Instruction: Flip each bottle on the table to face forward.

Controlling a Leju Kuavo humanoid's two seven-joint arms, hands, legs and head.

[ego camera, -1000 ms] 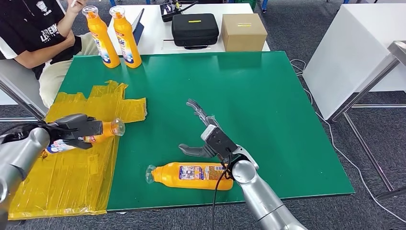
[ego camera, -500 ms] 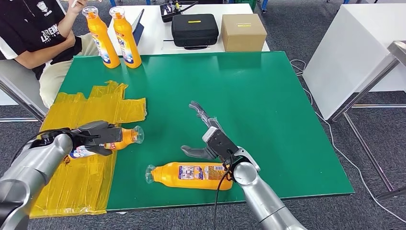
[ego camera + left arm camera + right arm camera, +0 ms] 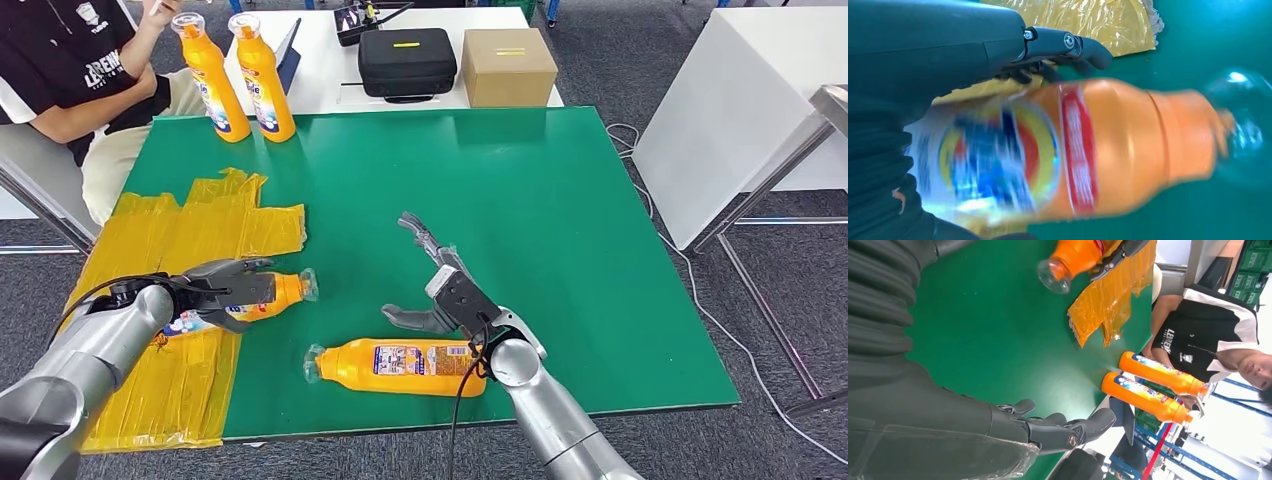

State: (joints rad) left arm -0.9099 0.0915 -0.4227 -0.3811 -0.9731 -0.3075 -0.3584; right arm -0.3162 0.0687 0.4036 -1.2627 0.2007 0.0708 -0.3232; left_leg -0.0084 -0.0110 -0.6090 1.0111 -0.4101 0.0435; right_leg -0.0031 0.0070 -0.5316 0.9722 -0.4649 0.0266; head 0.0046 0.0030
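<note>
Two orange bottles point(image 3: 210, 75) point(image 3: 262, 75) upright at the far left corner of the green worktop point(image 3: 560, 200), caps up, labels toward the camera; judged finished. A third orange bottle point(image 3: 245, 297) on its side, just released by the left robot hand point(image 3: 215, 292), fingers open by the body, clear cap pointing toward the middle of the worktop, hovering or resting at the edge of the crumpled yellow plastic sheet point(image 3: 190, 225); cannot tell whether touching the surface. In the left wrist view, blue-and-yellow label with red band point(image 3: 1078, 150) turned toward the lens, blurred. A fourth orange bottle point(image 3: 400, 365) lying flat near the front edge, cap to the left, label upward, not held. Right robot hand point(image 3: 435, 285) just behind it, fingers spread and empty, thumb low near the bottle's shoulder, apparently not touching. Roughly halfway by this reading: two standing, one just released on its side and not yet set up, one untouched on its side. A seated person in a dark shirt point(image 3: 70, 70) beyond the worktop's left corner; black case point(image 3: 407, 62) and cardboard box point(image 3: 508, 67) on the white table behind.
</note>
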